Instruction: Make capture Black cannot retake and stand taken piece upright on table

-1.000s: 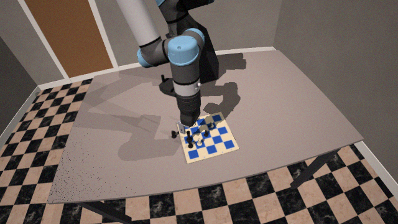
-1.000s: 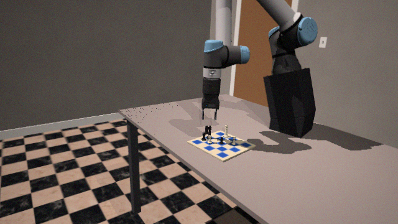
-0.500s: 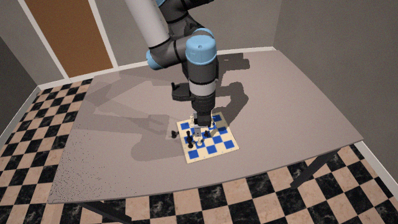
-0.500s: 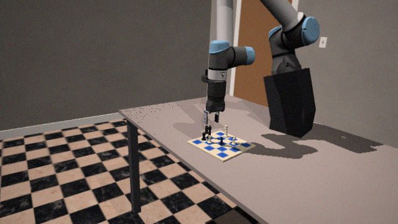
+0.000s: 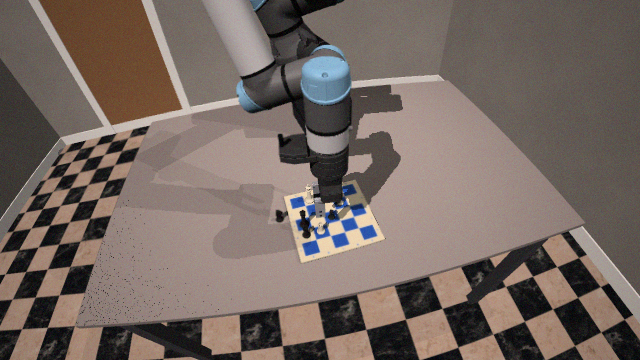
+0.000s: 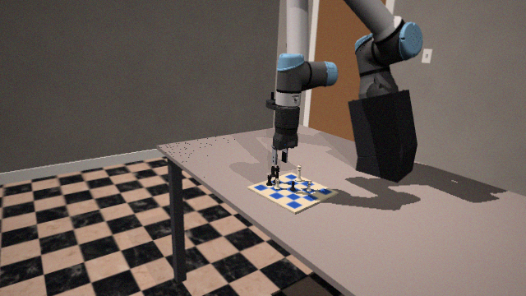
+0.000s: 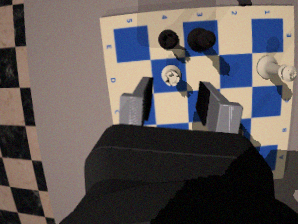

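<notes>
A small blue-and-cream chessboard (image 5: 334, 220) lies on the grey table. Several black and white pieces stand on it. My gripper (image 5: 322, 204) hangs upright over the board's far left part, fingers partly spread and empty. In the wrist view the gripper (image 7: 173, 92) brackets a white pawn (image 7: 172, 76) that stands on a blue square below the fingertips. Two black pieces (image 7: 168, 39) (image 7: 200, 38) stand just beyond it. A tall white piece (image 7: 273, 70) stands to the right.
The arm's dark base block (image 6: 384, 133) stands at the back of the table. The table's front edge (image 6: 173, 158) is near the board. The checkered floor lies below. The arm throws broad shadows over the table behind the board.
</notes>
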